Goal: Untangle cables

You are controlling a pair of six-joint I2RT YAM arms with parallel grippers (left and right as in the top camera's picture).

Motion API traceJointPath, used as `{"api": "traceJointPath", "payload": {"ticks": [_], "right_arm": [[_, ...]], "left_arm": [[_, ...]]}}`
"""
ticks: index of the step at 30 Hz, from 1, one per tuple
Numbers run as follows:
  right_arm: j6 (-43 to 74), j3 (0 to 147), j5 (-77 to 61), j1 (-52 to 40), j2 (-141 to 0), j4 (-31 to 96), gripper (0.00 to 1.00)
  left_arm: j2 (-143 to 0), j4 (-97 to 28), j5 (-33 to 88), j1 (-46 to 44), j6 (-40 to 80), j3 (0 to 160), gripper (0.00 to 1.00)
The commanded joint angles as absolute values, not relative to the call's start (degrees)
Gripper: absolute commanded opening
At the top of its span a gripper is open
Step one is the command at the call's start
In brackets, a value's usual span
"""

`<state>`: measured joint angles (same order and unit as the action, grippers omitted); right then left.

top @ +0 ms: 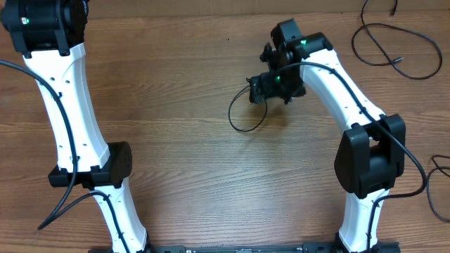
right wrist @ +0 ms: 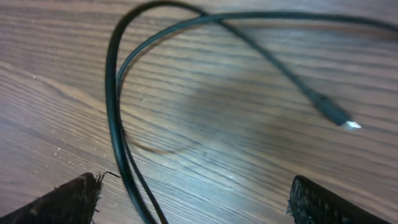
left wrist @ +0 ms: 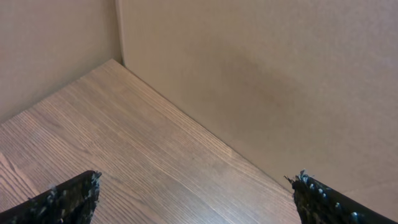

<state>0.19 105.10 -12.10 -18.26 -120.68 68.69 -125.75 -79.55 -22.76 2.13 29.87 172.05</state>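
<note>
A thin black cable [top: 242,116] lies in a loop on the wooden table near the middle. My right gripper [top: 259,87] hovers at the loop's right end. In the right wrist view the cable [right wrist: 115,106] runs in two strands past the left fingertip, and its plug end [right wrist: 336,115] lies at the right. The right gripper [right wrist: 196,199] is open, with nothing between its fingers. More black cables [top: 394,46] lie at the far right corner. My left gripper [left wrist: 196,196] is open and empty over bare table near a beige wall.
The left arm [top: 67,105] stands along the left side. The right arm [top: 351,119] arches over the right side. A beige wall [left wrist: 249,74] borders the table by the left gripper. Another black wire [top: 439,176] loops at the right edge.
</note>
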Motion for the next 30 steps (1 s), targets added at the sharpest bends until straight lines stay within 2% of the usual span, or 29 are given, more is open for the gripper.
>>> {"api": "traceJointPath", "payload": {"ticks": [1, 4, 5, 7, 9, 12, 15, 21, 26, 30], "right_arm": [[-0.08, 102.08, -15.33, -18.31, -120.57, 67.22, 0.94], [-0.08, 100.4, -15.33, -18.31, -120.57, 66.26, 0.84], [-0.05, 100.31, -15.33, -18.31, -120.57, 66.24, 0.77], [-0.08, 100.31, -15.33, -18.31, -120.57, 66.22, 0.59], [-0.05, 100.31, -15.29, -18.31, -120.57, 66.26, 0.33], [0.71, 100.07, -13.8, -18.31, -120.57, 66.48, 0.1], [3.51, 100.05, -7.38, -18.02, -120.57, 67.88, 0.04], [4.73, 99.29, -2.98, -15.42, -120.57, 73.12, 0.04], [11.92, 96.53, 4.54, -11.05, -120.57, 73.58, 0.04], [12.67, 95.9, 6.02, -6.46, -120.57, 73.6, 0.04]], "left_arm": [[-125.99, -79.48, -22.41, 2.28, 29.12, 172.11, 1.0], [-125.99, -79.48, -22.41, 2.28, 29.12, 172.11, 1.0], [-125.99, -79.5, -22.41, 2.28, 29.12, 172.11, 1.0], [-125.99, -79.53, -22.41, 2.28, 29.1, 172.11, 0.99], [-125.99, -79.55, -22.41, 2.28, 29.06, 172.11, 0.99], [-125.99, -79.57, -22.0, 2.22, 28.67, 172.11, 1.0], [-125.99, -79.66, -20.82, 2.24, 27.83, 172.11, 1.0], [-125.99, -80.53, -20.69, 2.24, 27.86, 172.11, 0.99], [-125.99, -80.86, -20.69, 2.22, 27.86, 172.11, 0.99], [-125.99, -80.79, -19.49, 2.24, 27.86, 172.11, 1.0]]}}
